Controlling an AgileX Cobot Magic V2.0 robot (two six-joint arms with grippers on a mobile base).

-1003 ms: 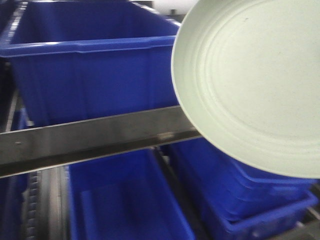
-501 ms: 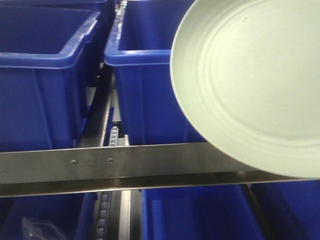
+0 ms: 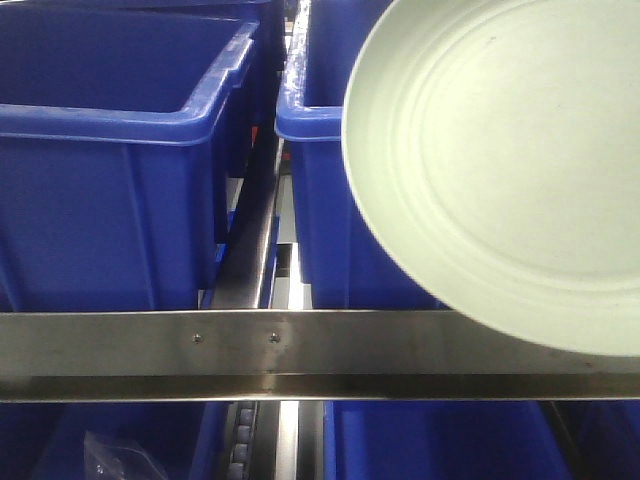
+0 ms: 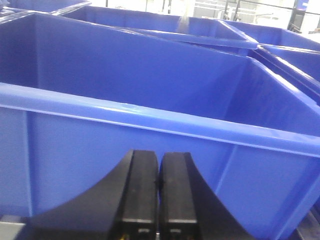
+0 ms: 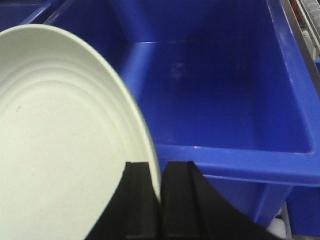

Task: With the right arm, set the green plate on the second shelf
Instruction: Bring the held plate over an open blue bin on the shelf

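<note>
Rim of round matte green plate [image 5: 60, 150] clamped in right tool [image 5: 159, 170] | left tool [image 4: 159, 157] pressed together | glossy blue bins [image 4: 150, 125]

green plate [image 3: 500, 170] before right bin [image 3: 320, 220]

We are looking at a storage rack where a brushed steel rail [image 3: 250, 350] is running level across the front view, with a left blue bin [image 3: 110, 190] and a right blue bin [image 3: 318, 200] sitting side by side behind it, a dark gap between them. Below the rail we are seeing a lower blue bin [image 3: 430, 440], a strip of rollers [image 3: 240, 445] and a crumpled clear bag [image 3: 115, 455]. In the left wrist view, light is glinting off the nearest bin rim [image 4: 125, 107], and a bright, washed-out background [image 4: 240, 10] is showing beyond further bins.
</note>
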